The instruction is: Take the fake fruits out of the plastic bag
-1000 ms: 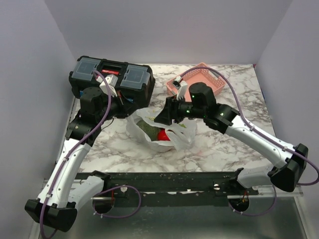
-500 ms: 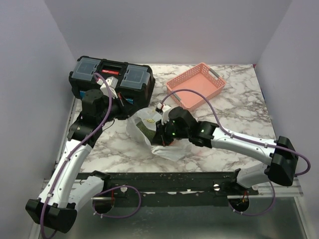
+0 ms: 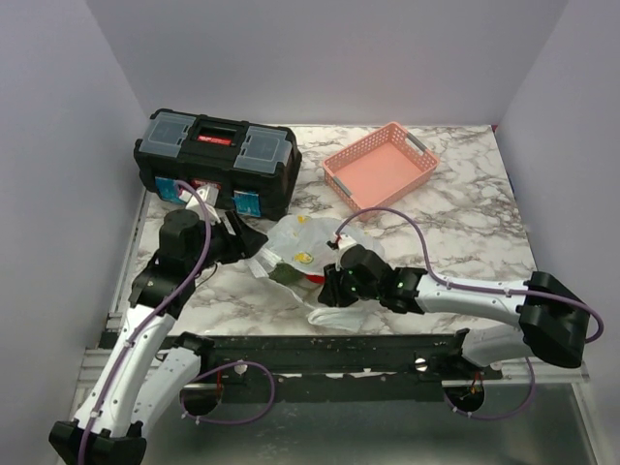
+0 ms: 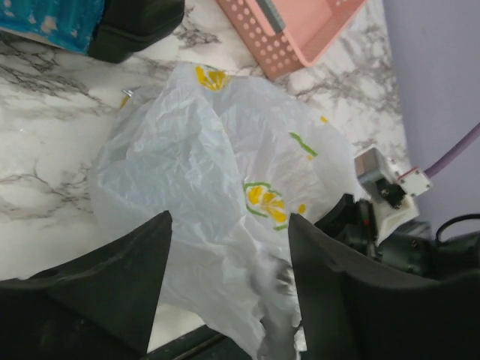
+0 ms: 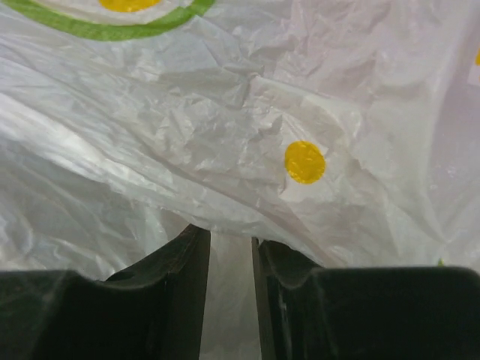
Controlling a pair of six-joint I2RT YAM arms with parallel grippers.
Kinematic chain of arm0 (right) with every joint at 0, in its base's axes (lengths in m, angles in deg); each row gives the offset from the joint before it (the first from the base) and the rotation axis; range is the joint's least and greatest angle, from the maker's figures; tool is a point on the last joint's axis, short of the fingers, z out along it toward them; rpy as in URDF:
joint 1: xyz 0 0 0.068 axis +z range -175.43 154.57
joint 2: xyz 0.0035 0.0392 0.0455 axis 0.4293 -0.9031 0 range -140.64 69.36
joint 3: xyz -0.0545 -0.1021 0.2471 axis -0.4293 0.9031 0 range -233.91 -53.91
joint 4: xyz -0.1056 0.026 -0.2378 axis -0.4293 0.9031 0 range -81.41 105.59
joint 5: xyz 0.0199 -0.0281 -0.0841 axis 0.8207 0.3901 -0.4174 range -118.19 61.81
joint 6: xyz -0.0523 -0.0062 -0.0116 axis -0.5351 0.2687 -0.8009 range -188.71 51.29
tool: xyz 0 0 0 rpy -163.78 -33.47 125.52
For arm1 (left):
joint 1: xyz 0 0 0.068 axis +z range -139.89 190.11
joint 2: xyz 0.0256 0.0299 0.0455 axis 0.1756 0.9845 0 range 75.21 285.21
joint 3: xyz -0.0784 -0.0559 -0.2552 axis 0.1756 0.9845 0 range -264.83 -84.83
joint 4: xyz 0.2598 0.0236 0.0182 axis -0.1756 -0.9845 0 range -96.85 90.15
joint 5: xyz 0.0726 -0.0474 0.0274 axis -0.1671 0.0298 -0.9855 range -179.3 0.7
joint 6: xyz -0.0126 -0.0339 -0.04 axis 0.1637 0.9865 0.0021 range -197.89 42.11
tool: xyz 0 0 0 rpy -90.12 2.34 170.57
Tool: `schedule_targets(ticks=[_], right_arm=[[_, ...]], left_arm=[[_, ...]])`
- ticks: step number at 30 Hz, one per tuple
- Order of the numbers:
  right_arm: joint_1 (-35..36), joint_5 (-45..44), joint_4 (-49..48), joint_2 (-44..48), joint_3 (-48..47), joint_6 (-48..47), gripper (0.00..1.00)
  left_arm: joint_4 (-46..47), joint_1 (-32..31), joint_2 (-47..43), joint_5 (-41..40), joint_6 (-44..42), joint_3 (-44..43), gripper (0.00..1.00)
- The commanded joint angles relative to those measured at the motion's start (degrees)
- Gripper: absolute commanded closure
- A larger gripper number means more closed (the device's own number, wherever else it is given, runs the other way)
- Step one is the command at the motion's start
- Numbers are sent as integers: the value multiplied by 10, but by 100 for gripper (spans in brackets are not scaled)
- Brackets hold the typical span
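The plastic bag [image 3: 305,237] lies crumpled on the marble table between the two arms, white with yellow-green marks. Through its near opening a patch of the green melon [image 3: 285,274] and a sliver of the red apple [image 3: 313,279] show; the grapes are hidden. My left gripper [image 3: 247,237] is at the bag's left edge. In its wrist view it [image 4: 229,225] stands open, with loose bag [image 4: 210,157] film between the fingers. My right gripper [image 3: 327,289] is low at the bag's near right side. Its jaws [image 5: 231,236] are narrowly apart, tips under the bag [image 5: 225,112] film.
A black toolbox [image 3: 215,155] stands at the back left, close behind the left gripper, and its corner shows in the left wrist view [image 4: 135,22]. A pink slotted basket [image 3: 380,167] sits at the back right [image 4: 300,30]. The table's near edge runs just below the bag.
The left gripper came down from beside the toolbox to the bag's left edge and let its jaws apart. The right arm dropped low and pushed into the bag's near side; the bag sagged flatter.
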Motion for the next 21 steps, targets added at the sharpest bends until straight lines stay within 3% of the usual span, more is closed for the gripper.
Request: schedule_targets(ticks=[1, 4, 6, 12, 18, 21], right_arm=[[4, -3, -79, 13, 12, 25, 65], [4, 19, -115, -3, 16, 42, 53], [4, 31, -142, -16, 11, 56, 45], [4, 47, -158, -47, -32, 58, 22], [4, 53, -145, -68, -67, 57, 18], [4, 52, -142, -79, -85, 56, 18]], left_arm=[[-64, 3, -41, -25, -47, -60, 23], [-94, 2, -84, -24, -60, -94, 6], [-97, 2, -115, -5, -55, -100, 2], [-84, 1, -121, 145, -43, -98, 4], [-158, -20, -71, 181, -119, -122, 4], [-181, -47, -66, 75, -126, -108, 4]])
